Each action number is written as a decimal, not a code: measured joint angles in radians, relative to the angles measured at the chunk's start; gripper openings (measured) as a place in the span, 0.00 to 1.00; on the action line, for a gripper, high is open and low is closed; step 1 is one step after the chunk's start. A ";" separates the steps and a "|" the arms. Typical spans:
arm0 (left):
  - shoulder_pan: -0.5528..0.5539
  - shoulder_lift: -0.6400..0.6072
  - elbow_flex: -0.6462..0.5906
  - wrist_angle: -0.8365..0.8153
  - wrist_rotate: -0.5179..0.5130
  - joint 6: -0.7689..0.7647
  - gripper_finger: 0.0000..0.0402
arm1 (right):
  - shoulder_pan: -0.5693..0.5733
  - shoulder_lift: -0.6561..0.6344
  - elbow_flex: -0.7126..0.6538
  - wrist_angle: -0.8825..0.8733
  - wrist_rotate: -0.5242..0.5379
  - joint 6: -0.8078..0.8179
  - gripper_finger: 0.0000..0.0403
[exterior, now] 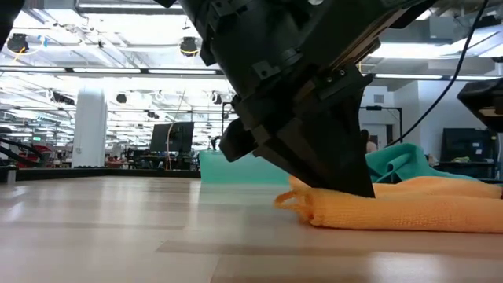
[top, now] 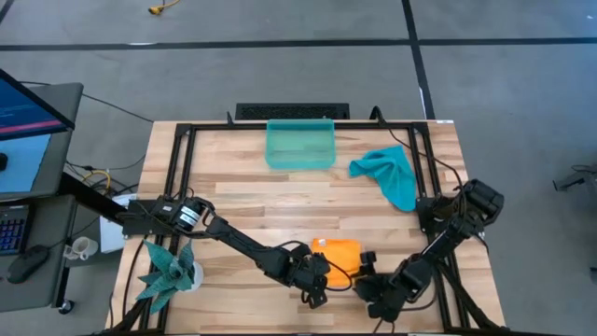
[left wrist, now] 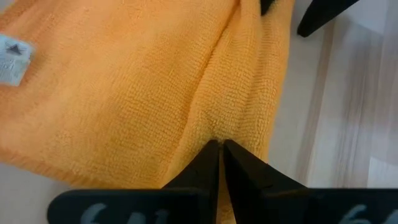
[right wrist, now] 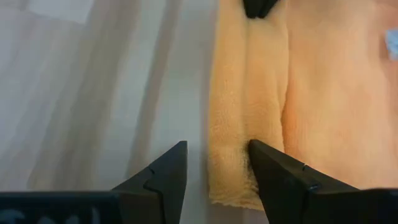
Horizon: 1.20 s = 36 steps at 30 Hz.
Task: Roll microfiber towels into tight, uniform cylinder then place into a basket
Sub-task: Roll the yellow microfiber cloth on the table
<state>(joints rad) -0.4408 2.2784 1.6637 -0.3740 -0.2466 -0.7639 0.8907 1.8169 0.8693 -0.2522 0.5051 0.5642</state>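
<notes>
Two towels are seen on the table (top: 233, 201); the orange towel (top: 338, 254) lies at six o'clock on the near edge, partly folded into a ridge, while the teal towel (top: 392, 175) is left crumpled at two o'clock, just beside the basket (top: 299, 145) at twelve o'clock. The left gripper (left wrist: 220, 149) is pinched closed on a fold of the orange towel at its left edge; the right gripper (right wrist: 214, 163) is set with its jaws apart over the opposite end of the ridge, one finger on bare wood and the other against the cloth, nothing yet being held. A slack, uneven roll is to be feared if only a thin layer is caught; the fold could be dragged flat if the ends are pulled unequally; the cloth could be pushed off the near edge.
</notes>
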 joint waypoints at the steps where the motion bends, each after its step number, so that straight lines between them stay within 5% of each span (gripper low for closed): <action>1: 0.000 0.000 0.000 0.000 0.000 0.000 0.05 | -0.005 0.000 0.000 -0.014 -0.003 0.017 0.48; 8: 0.000 0.000 0.001 0.000 0.000 0.044 0.05 | -0.032 -0.002 -0.018 -0.021 -0.003 0.103 0.42; 14: 0.000 -0.001 0.001 0.000 0.000 0.068 0.06 | -0.036 -0.001 -0.021 -0.032 0.005 0.144 0.26; 21: -0.002 -0.001 0.001 -0.001 0.004 0.096 0.16 | -0.036 0.000 -0.022 -0.033 0.004 0.149 0.12; 28: -0.002 -0.002 0.001 -0.001 0.005 0.184 0.27 | -0.036 0.000 -0.022 -0.032 0.001 0.224 0.06; 36: -0.018 -0.002 0.039 -0.026 -0.001 0.315 0.25 | -0.036 -0.003 -0.023 -0.030 -0.014 0.296 0.06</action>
<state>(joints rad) -0.4586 2.2768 1.7023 -0.3998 -0.2477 -0.4490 0.8547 1.8142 0.8467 -0.2818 0.4907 0.8604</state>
